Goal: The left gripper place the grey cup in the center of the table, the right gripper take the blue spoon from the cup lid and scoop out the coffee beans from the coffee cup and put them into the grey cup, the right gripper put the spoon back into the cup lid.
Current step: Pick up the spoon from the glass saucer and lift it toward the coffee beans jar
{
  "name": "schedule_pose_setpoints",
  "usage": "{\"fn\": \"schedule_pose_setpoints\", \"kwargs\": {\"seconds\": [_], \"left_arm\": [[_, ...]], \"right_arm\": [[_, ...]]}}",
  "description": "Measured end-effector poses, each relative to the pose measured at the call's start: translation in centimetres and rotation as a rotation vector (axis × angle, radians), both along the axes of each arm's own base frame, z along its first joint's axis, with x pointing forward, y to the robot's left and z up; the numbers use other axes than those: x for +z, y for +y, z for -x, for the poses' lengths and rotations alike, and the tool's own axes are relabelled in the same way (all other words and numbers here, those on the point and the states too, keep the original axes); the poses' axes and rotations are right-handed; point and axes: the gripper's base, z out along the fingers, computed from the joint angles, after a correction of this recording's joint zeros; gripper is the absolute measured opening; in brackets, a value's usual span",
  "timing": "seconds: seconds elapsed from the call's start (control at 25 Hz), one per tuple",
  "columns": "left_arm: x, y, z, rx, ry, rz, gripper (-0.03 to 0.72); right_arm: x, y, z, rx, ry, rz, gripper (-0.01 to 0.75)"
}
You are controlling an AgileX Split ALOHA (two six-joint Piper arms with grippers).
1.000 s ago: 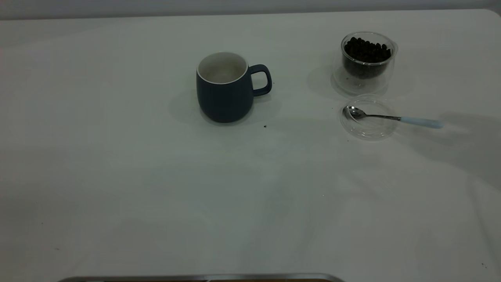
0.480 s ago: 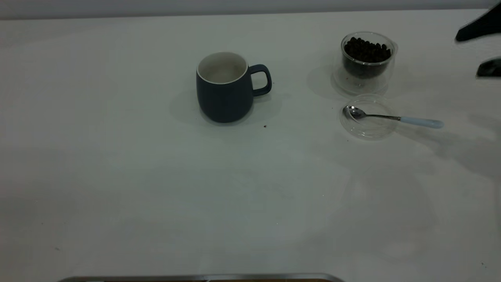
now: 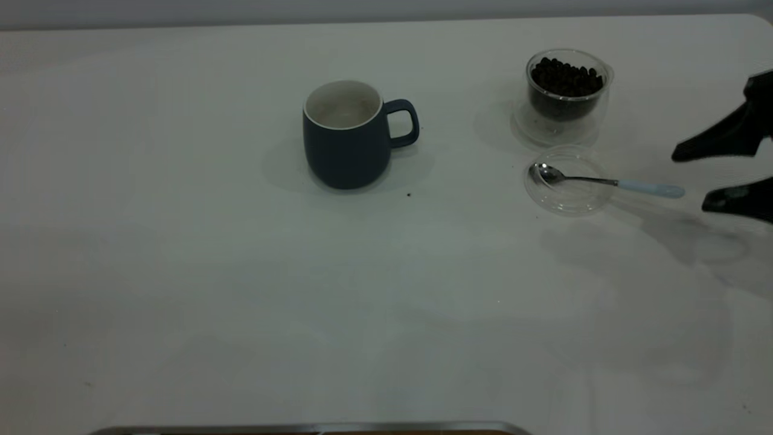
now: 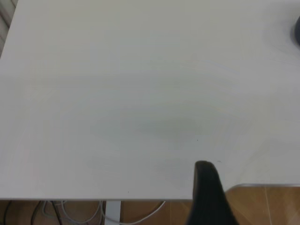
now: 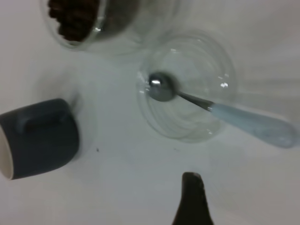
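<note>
Two spread jaws of the right gripper (image 3: 712, 178) just beside the blue spoon (image 3: 610, 182)

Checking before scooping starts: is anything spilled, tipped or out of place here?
Nothing stands out. The grey cup and coffee cup stand upright, and the blue spoon rests in the cup lid.

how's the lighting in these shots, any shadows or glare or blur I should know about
Exterior view: dim, even light; the mug and glass cup cast soft shadows toward the left, and a broad arm shadow lies below the open right gripper. Right wrist view: small glare spots on the lid and spoon bowl, with the whole picture slightly soft. Left wrist view: flat light on the bare table.
</note>
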Motion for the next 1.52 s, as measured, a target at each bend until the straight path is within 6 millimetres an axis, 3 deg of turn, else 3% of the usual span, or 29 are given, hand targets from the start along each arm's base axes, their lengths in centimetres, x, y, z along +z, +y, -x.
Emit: {"fn": "schedule_pose_setpoints", "kwargs": {"seconds": [0.2,0.68,1.16,1.52], "left_arm": [[0.0,0.0,0.0,0.000,0.000,0.000,0.548],[0.0,0.0,0.0,0.005,0.000,0.006,0.548],[0.0,0.0,0.0,0.002,0.000,0.002,0.548],[0.0,0.0,0.0,0.002,0.000,0.002,0.548]], "right_arm": [[-1.3,-0.6,0.6,0.014,0.007,-0.001,0.625],[-4.6,-0.5,-0.8,0.044,-0.029,-0.098,0.619],[-4.5,0.3,-2.3,0.098,-0.092,-0.101,0.604],[-5.6,0.7,-2.0,0.095,-0.075,-0.146,0.596]]}}
